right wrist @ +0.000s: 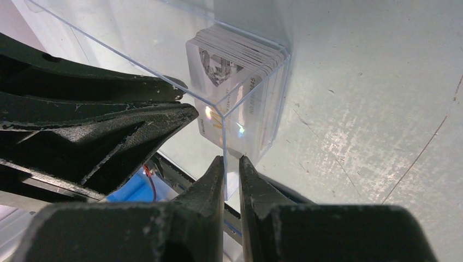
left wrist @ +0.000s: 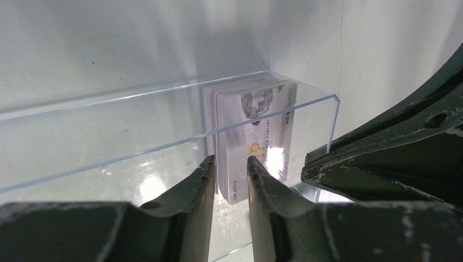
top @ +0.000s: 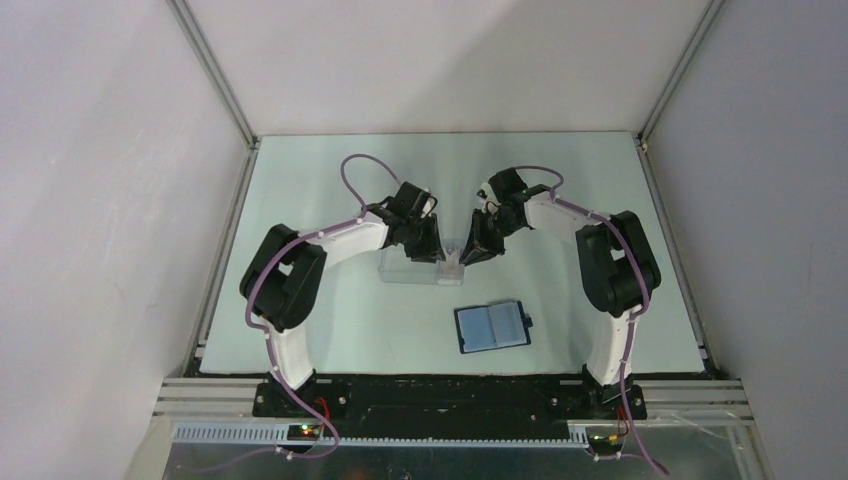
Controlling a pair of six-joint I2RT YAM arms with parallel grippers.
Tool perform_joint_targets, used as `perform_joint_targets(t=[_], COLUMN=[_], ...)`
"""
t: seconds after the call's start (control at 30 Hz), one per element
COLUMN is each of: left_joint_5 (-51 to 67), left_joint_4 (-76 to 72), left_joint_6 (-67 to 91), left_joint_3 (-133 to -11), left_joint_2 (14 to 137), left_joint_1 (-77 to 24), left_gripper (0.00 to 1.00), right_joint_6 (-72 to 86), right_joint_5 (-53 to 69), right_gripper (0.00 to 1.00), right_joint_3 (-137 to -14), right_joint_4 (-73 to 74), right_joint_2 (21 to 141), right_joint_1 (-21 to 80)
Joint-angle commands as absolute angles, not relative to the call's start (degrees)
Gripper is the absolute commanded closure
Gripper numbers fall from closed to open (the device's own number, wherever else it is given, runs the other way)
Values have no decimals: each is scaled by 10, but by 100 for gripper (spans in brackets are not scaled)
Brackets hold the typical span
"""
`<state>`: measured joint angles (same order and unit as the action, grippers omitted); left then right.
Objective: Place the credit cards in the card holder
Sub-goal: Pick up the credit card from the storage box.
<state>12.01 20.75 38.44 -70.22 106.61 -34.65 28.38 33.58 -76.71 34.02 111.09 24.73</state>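
Note:
The credit cards (left wrist: pixel 256 125) stand on edge as a stack at one end of a clear plastic box (left wrist: pixel 136 95); the right wrist view shows the cards (right wrist: pixel 229 71) in that box corner. My left gripper (left wrist: pixel 230 161) is open, its fingers straddling the lower edge of the stack with a sliver of space on the left side. My right gripper (right wrist: pixel 231 159) is shut on the box's end wall (right wrist: pixel 232 117). The card holder (top: pixel 492 327) lies opened flat, blue inner faces up, nearer the table's front edge, apart from both grippers (top: pixel 432 255) (top: pixel 465 255).
The clear box (top: pixel 410 270) lies mid-table between the two arms. Grey enclosure walls stand at the left, right and back of the pale green table (top: pixel 330 340). The right gripper's dark fingers (left wrist: pixel 393 153) sit close beside the left ones.

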Motion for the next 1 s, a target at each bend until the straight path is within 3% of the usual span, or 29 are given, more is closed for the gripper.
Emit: perform_joint_targets(t=[0.0,0.43,0.53,0.73,0.97], left_joint_5=[107,121,125,99,87], left_joint_4=[217,217,217,220,225], left_joint_6=[366,366,365,365,362], left_joint_3=[-723,-742,-743,-734,-734], left_joint_2=[1055,1077,1081,1069,1063], left_joint_1=[-349,-358,-359,-359,-359], left_gripper=[68,82,82,71,70], right_joint_6=[273,271,270,269,269], right_joint_5=[343,342,342,343,344], right_gripper=[89,89,89,89,89], right_joint_3=[-783,-783,-783,-783,-783], right_joint_4=[343,346,348,348,349], right_joint_2=[1126,1130,1131,1131,1132], right_joint_1=[249,249,249,249,249])
